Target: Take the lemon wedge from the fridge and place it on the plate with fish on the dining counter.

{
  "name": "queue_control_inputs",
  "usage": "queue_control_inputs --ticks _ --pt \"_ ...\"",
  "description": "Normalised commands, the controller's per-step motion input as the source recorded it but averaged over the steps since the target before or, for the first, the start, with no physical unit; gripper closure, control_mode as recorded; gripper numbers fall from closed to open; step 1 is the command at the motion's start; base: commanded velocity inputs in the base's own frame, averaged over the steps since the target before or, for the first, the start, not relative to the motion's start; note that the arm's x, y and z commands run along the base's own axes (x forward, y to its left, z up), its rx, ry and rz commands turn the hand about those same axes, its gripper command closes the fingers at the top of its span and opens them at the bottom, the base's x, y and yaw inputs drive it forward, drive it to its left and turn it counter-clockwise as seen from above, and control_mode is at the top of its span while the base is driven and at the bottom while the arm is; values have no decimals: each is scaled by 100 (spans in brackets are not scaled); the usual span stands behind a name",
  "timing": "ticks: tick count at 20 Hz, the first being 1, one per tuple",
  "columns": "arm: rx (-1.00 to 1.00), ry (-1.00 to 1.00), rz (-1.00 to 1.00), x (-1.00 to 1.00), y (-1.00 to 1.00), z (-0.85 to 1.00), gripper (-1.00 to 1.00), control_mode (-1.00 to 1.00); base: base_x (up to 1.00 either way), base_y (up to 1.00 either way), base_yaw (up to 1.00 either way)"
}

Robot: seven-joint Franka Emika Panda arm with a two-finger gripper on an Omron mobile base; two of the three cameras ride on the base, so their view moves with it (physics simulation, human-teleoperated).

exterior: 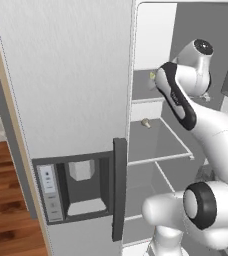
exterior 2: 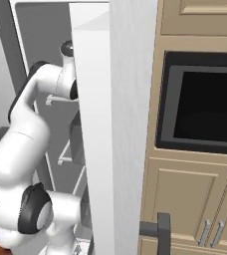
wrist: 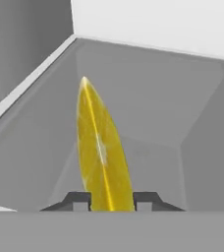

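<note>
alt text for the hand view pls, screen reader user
A bright yellow lemon wedge stands on edge between the gripper's two dark fingertips, which sit close against its sides. Behind it are the grey shelf floor and walls of the fridge interior.

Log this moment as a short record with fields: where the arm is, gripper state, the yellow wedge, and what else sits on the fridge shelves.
arm: white arm reaching into the open right compartment of the light grey fridge
gripper: gripper closed on the wedge, a dark fingertip on each side of it
lemon wedge: bright yellow crescent-shaped lemon wedge, standing on edge between the fingertips, over a grey fridge shelf
other item: small beige-brown round lump on a lower shelf, untouched
task stage: wedge gripped, not yet out of the fridge
</note>
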Motion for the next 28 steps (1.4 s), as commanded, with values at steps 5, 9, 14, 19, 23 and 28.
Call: queue_control_inputs --ticks 5,9,14,19,23,28 --pt "13 0 -10 -100 17 55 100 -100 0 0 0" --pt "8 7 -12 -100 11 13 100 -100 0 0 0" --pt "7 14 -9 -100 2 -11 100 -100 0 0 0" --pt "1 7 0 -20 5 -10 100 100 -80 21 5" --pt "0 0 0 0 0 0 100 100 -53 14 74" --pt "0 0 0 0 0 0 100 100 0 5 100"
